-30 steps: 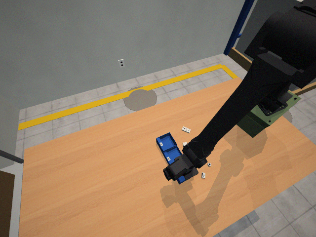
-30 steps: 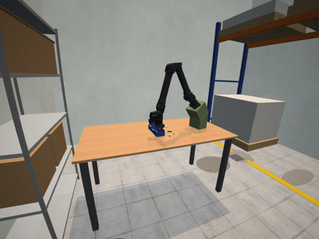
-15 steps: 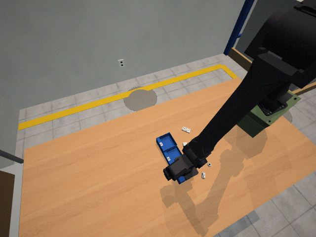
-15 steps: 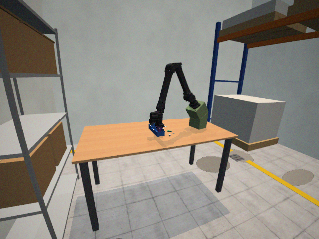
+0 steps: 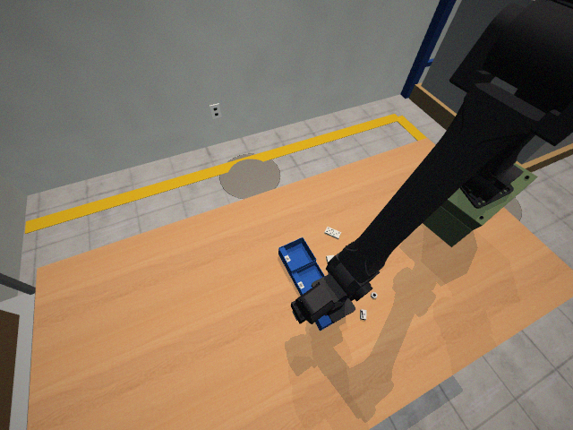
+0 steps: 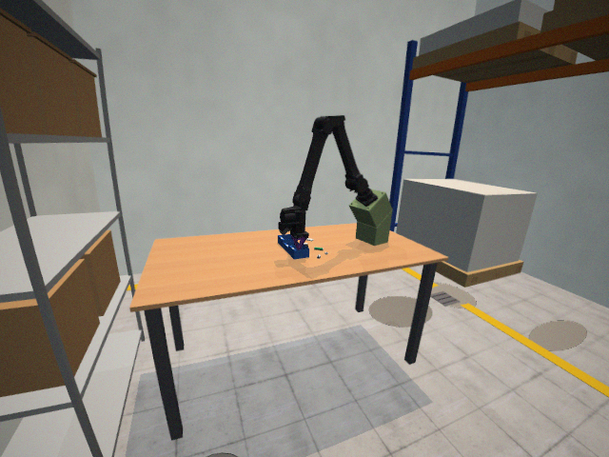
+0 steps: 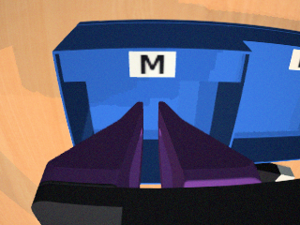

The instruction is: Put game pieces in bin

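Note:
A blue row of bins (image 5: 301,272) lies at the middle of the table. In the wrist view the compartment marked M (image 7: 152,63) is straight ahead of my gripper (image 7: 150,112) and looks empty where I can see it. The purple fingers stand close together with only a thin gap, and nothing shows between them. In the top view the gripper (image 5: 319,307) hangs over the near end of the bin row. A white domino (image 5: 332,232) lies on the table beyond the bins. Another white piece (image 5: 329,257) is partly hidden by my arm.
A small nut (image 5: 373,294) and a small white piece (image 5: 363,314) lie right of the bins. A small green thing (image 6: 317,248) shows near them in the exterior view. The green arm base (image 5: 467,212) stands at the right of the table.

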You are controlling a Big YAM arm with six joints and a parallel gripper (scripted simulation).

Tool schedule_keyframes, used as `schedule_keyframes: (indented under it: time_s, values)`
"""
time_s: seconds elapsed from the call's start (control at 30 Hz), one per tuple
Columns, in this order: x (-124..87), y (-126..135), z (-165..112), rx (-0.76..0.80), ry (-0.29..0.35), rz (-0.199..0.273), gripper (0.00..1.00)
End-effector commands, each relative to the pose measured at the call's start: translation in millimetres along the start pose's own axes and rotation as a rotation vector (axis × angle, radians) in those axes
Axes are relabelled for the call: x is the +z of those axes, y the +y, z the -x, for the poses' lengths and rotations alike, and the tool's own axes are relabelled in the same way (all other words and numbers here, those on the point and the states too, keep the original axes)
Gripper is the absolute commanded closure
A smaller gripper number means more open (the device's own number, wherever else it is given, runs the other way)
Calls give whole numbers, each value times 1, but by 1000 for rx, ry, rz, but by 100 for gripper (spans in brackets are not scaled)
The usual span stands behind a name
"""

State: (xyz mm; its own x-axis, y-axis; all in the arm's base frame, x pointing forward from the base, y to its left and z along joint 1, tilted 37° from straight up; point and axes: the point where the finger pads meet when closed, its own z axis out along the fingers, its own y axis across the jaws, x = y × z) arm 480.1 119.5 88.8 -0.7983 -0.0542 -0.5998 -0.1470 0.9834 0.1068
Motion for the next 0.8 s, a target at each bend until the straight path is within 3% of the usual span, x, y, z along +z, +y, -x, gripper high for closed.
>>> schedule_keyframes:
  time_s: [0.0,0.13,0.17,0.23,0.6,0.7,0.73,0.77]
  values:
    - [-12,4,2,2,-11,4,92]
    - [-15,3,2,2,-11,3,92]
    - [-6,1,-7,3,18,-1,92]
    - [-19,2,2,2,-11,3,92]
    - [-53,-3,3,2,-13,-3,92]
    - [-54,-3,3,2,-13,-3,92]
    - [-41,-6,-8,3,25,-8,92]
    - [-40,-6,-7,3,20,-8,92]
